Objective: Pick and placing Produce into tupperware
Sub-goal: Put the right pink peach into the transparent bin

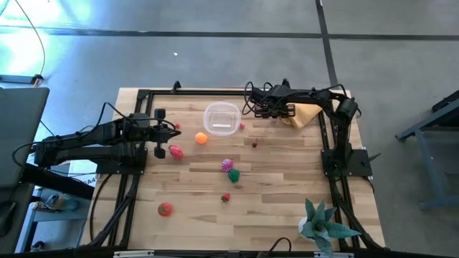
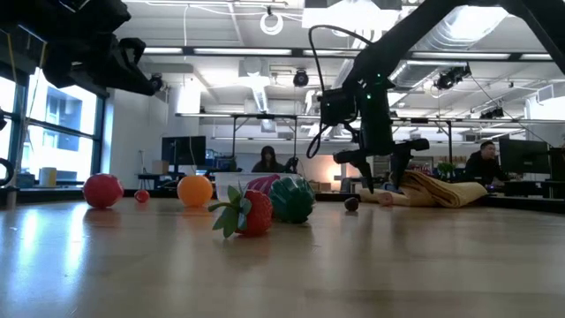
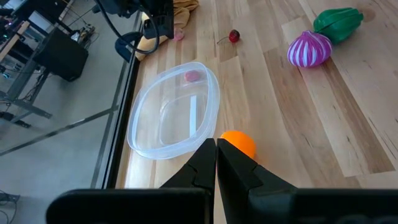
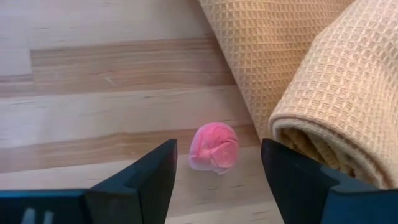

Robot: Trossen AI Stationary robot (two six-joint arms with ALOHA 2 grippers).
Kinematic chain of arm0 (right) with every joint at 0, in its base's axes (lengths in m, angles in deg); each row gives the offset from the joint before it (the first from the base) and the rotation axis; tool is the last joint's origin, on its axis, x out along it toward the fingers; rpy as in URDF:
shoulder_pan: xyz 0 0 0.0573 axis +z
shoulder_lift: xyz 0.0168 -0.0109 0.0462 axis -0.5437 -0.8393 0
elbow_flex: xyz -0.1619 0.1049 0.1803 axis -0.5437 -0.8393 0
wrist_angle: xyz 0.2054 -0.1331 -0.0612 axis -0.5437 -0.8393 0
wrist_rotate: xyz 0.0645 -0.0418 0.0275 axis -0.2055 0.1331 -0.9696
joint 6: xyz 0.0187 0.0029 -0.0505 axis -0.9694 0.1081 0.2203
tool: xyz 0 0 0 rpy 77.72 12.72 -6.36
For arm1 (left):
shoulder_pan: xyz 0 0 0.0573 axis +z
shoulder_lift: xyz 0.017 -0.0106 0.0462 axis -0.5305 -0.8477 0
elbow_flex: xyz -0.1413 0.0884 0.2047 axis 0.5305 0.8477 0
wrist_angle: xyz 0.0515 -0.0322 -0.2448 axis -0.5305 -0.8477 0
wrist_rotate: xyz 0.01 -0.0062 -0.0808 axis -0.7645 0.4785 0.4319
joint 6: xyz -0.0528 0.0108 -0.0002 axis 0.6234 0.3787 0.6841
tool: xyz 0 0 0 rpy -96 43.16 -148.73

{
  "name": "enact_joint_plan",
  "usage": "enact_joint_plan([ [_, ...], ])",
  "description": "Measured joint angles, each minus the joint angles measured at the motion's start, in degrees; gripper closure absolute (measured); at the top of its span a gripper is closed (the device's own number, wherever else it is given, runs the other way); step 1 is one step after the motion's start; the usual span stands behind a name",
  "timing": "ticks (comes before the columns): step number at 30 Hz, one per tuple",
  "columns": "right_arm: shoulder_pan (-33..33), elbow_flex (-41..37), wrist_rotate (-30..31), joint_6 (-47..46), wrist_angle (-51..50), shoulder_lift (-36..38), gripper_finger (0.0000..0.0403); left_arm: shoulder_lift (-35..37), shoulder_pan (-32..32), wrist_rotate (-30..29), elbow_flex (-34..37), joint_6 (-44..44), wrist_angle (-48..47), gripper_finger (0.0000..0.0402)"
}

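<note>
Two claws are out: the left claw [image 1: 175, 130], shut and empty, hangs beside the tupperware [image 1: 221, 117]. Right of it, the right claw [image 4: 216, 163] stands open astride a pink piece [image 4: 214, 148] lying by the cloth [image 4: 298, 68]; I'd say it's the pick, needing a drop and squeeze next.

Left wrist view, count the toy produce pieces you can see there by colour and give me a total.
Orange: 1, the round orange toy fruit
Pink: 2, the nearer small pink toy piece and the farther small pink toy piece
Dark red: 1, the tiny dark red toy cherry
Magenta: 1, the magenta-and-white striped toy onion
Green: 1, the green ridged toy vegetable
Total: 6
</note>
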Motion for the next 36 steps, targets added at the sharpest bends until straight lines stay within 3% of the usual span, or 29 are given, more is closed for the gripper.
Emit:
enact_joint_plan([
  [8, 0.0, -0.02, -0.23, 0.0, 0.15, -0.33, 0.0177, 0.0, 0.0, 0.0, 0.0, 0.0, -0.01, 0.0396],
  [17, -0.87, -6.67, -2.84, -0.48, 9.59, 0.2, 0.0177, 0.01, -0.02, 0.02, 0.0, 0.0, -0.02, 0.0396],
  [26, -0.9, -6.8, -2.29, -1.97, 9.54, 0.37, 0.0177, 0.0, 0.0, 0.01, 0.0, 0.0, -0.02, 0.0396],
  [36, -0.9, -6.84, -2.77, -3.36, 10.22, 0.37, 0.0219, -0.01, -0.02, 0.02, 0.0, 0.0, 0.0, 0.0396],
])
